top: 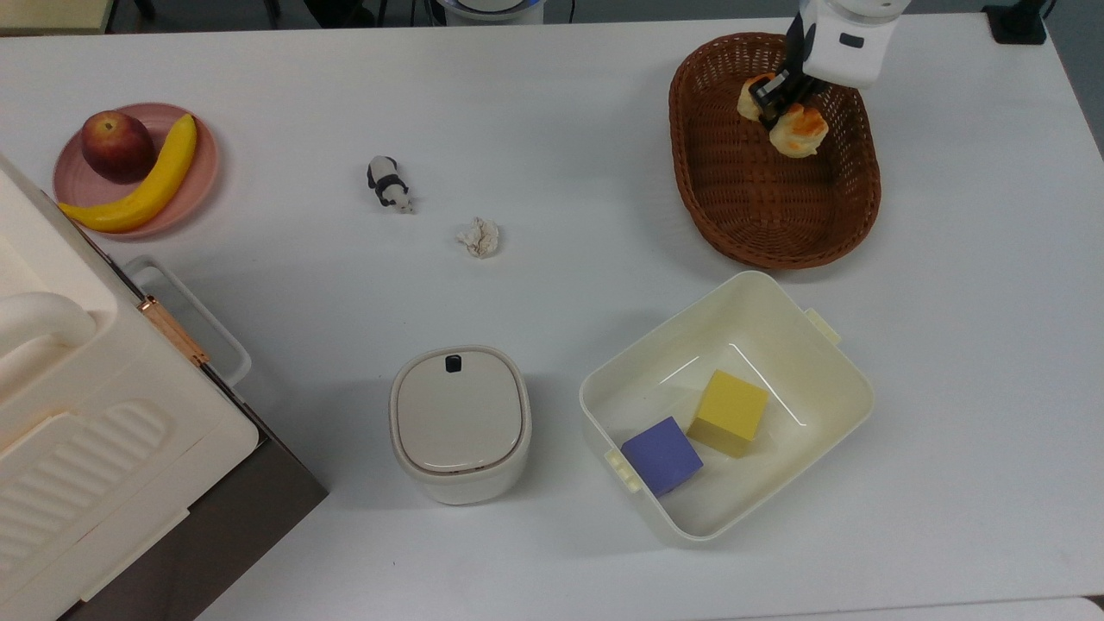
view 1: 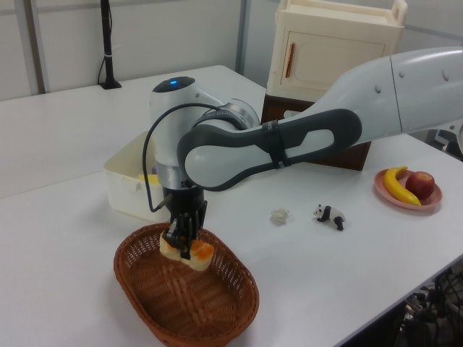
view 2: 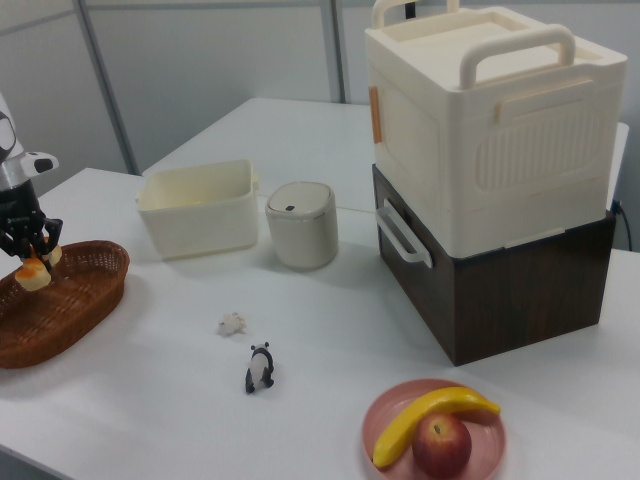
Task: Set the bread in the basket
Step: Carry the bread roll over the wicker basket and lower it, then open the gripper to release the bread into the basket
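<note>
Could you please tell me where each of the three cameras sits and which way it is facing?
Top view: overhead, looking straight down on the table; the pincer and wrist enter at the top view's upper right, holding the bread over the basket.
Left view: low at the basket's end, looking across the table toward the cabinet; the whole forearm shows.
Right view: low at the fruit plate end, looking back toward the basket; the pincer shows at the right view's left edge.
All three share the basket, bread and toy panda.
</note>
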Robot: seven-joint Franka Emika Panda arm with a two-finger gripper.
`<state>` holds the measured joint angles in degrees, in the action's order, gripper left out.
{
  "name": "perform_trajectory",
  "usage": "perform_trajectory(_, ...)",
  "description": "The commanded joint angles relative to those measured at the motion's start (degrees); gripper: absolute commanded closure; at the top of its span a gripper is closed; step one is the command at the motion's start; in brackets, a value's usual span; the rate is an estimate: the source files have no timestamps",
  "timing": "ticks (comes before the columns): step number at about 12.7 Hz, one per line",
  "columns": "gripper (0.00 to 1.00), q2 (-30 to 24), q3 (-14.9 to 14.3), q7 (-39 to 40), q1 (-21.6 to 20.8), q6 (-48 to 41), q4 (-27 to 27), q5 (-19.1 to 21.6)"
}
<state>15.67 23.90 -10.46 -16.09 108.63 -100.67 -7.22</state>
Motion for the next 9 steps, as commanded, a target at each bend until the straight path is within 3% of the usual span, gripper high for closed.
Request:
perform_trajectory(1,0.0,0.06,-0.78,-1.41,-1.05,0.36,0.56,0.19)
perform_trajectory(7,0.0,0.15,-1.05,-1.41,-0.09,-2.71,0.56,-0.16)
perform_trajectory(9,0.0,-0.55,-2.79,-1.93,0.7,-3.68,1.0,-0.43)
